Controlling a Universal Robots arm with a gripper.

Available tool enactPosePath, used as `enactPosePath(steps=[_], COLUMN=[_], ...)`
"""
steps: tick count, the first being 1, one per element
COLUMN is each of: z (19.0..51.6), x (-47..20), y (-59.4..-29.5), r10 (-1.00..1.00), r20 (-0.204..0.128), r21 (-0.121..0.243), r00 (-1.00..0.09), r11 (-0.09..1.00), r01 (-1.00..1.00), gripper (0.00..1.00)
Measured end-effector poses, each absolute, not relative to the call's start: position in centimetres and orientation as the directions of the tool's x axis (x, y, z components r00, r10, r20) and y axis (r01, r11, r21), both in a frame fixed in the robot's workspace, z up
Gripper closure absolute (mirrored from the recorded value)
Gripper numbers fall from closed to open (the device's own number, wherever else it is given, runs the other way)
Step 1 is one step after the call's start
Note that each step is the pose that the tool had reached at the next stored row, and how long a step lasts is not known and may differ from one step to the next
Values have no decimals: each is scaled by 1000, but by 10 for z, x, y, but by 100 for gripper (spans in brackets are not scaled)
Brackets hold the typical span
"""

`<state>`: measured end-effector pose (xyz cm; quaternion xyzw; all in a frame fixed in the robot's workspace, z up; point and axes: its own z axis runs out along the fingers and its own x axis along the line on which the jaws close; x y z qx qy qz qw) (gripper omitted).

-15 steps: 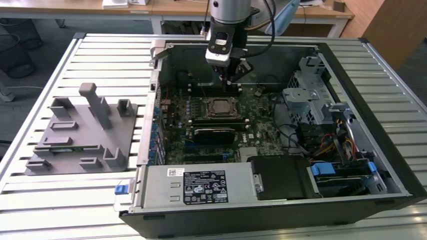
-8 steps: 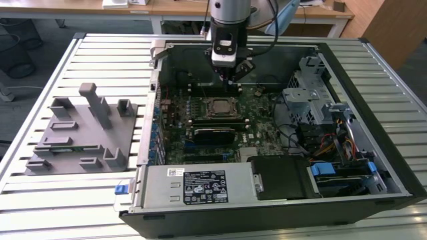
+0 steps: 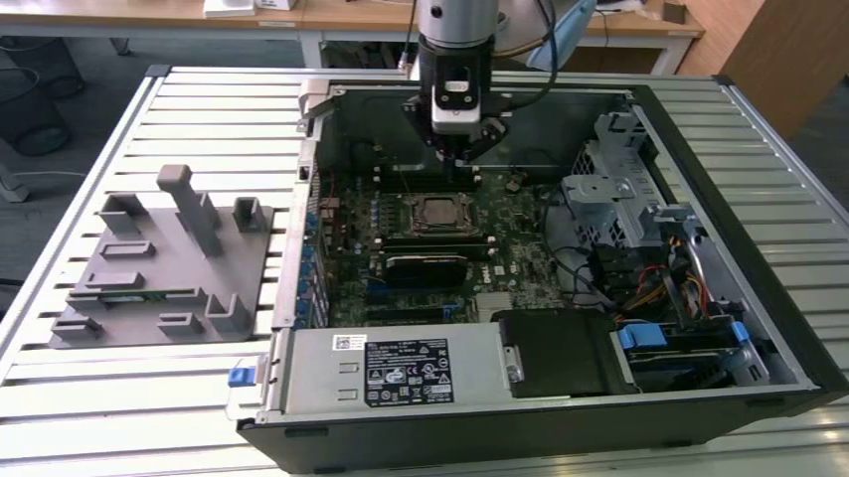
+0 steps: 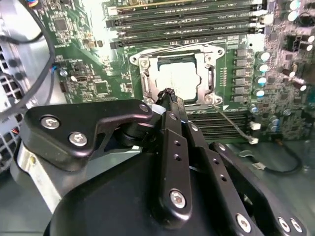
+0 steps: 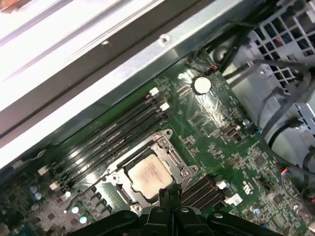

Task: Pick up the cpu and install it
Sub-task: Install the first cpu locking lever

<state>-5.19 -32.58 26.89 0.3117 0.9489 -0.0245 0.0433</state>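
The cpu (image 5: 150, 174) lies flat in the socket (image 5: 167, 147) at the middle of the motherboard (image 3: 524, 234), silver top up, square to the frame, with memory slots (image 5: 113, 132) on either side. The gripper (image 4: 167, 93) hangs above the board, its fingertips pressed together on nothing. In the exterior view the tips sit over the slots toward the far wall of the case (image 3: 531, 427), so the chip lies just below them, towards the viewer

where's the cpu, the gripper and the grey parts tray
cpu (image 5: 149, 175): first wrist view, middle of its metal top
gripper (image 4: 167, 93): second wrist view, midway between its fingertips
grey parts tray (image 3: 157, 256): exterior view, bare patch of its base
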Motion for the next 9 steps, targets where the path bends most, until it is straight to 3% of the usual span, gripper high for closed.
enactPosePath(steps=[4, 9], z=[269, 268], x=[-52, -52], y=[-326, -326], r10=[561, 531], r20=[-77, -47], r21=[-19, 23], r00=[-824, -846], r11=[826, 847], r01=[564, 531], gripper=[89, 89])
